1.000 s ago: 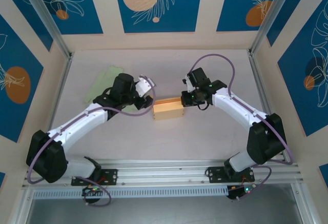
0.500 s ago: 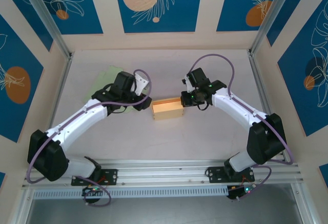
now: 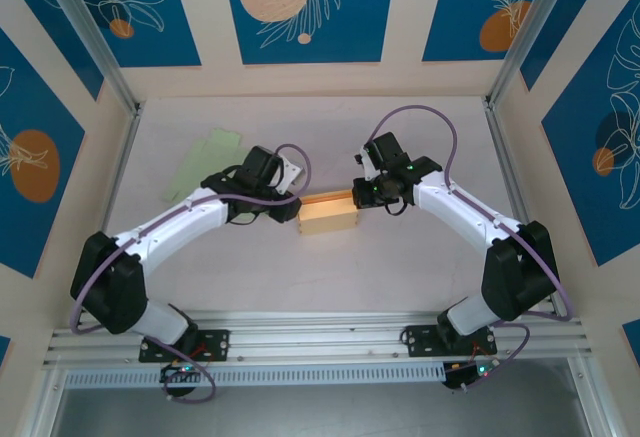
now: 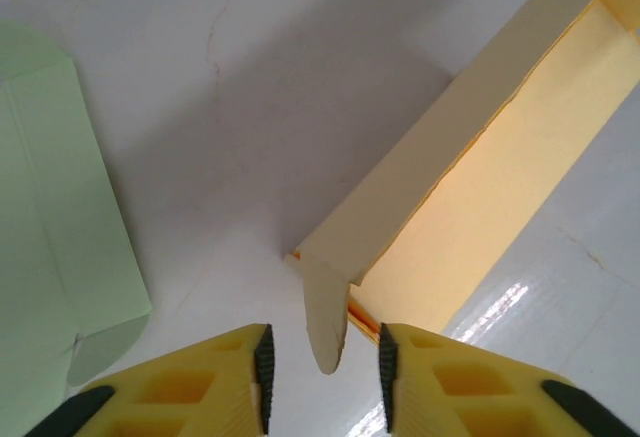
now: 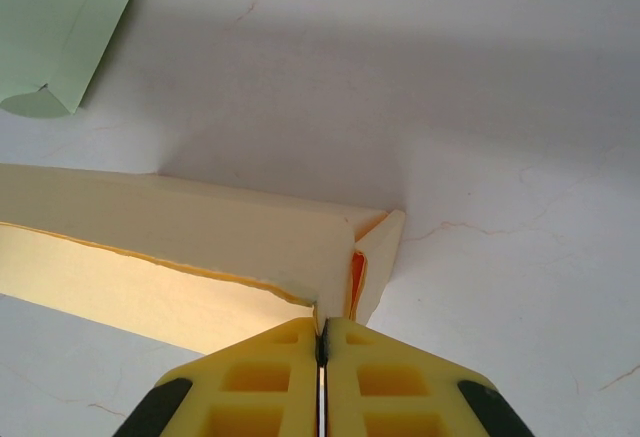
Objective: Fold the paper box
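Observation:
The tan paper box (image 3: pixel 328 214) lies mid-table with its top open. At the box's left end is my left gripper (image 3: pixel 291 208). In the left wrist view its yellow fingers (image 4: pixel 322 382) stand apart on either side of a small rounded end flap (image 4: pixel 326 322), with gaps on both sides. That flap hangs off the corner of the box (image 4: pixel 480 157). My right gripper (image 3: pixel 358 194) is at the box's far right corner. In the right wrist view it (image 5: pixel 322 335) is shut on the thin upper edge of the box wall (image 5: pixel 200 227), beside a folded-in side flap (image 5: pixel 380 257).
A flat pale green paper sheet (image 3: pixel 203 160) lies on the table to the far left of the box. It also shows in the wrist views (image 4: pixel 60 227) (image 5: pixel 60 17). Metal frame posts (image 3: pixel 120 147) line both sides of the table.
My left arm has lowered its gripper at the box's left end, and its jaws have narrowed. The right gripper and the box have stayed put.

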`<state>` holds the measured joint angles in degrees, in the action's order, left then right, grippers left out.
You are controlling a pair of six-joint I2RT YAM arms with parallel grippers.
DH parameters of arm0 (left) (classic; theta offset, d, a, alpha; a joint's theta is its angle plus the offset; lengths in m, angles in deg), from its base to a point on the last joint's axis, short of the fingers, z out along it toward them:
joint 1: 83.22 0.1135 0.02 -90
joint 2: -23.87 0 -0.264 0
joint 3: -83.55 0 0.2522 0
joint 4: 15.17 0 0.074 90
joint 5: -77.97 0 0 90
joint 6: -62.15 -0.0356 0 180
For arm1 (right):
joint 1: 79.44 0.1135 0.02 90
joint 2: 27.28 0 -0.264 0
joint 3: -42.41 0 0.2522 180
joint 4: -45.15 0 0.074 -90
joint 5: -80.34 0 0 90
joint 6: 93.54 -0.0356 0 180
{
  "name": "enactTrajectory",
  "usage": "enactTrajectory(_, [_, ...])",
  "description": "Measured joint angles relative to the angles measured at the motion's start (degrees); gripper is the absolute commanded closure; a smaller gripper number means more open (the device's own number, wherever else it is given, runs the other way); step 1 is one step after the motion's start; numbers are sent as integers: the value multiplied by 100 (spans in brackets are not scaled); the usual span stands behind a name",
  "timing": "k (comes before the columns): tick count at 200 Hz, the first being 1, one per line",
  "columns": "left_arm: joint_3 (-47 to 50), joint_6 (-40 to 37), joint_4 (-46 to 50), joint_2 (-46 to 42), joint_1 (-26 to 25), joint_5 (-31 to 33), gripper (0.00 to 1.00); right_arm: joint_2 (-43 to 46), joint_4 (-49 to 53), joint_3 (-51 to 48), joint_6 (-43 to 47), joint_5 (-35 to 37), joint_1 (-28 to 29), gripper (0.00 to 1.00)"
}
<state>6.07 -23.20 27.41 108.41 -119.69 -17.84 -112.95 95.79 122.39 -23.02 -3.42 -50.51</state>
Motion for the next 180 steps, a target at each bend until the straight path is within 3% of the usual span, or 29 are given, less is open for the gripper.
enactTrajectory(40, [-103,55,0,136,-22,63,86,0,0,0,0,0,11,90])
enactTrajectory(76, [-118,184,-20,142,-48,52,93,0,-2,0,-2,2,26,90])
enactTrajectory(143, [-118,603,-212,142,-46,-144,93,0,0,0,-2,140,26,90])
enactTrajectory(180, [-105,905,-323,146,-46,-299,85,0,0,-2,-2,205,26,91])
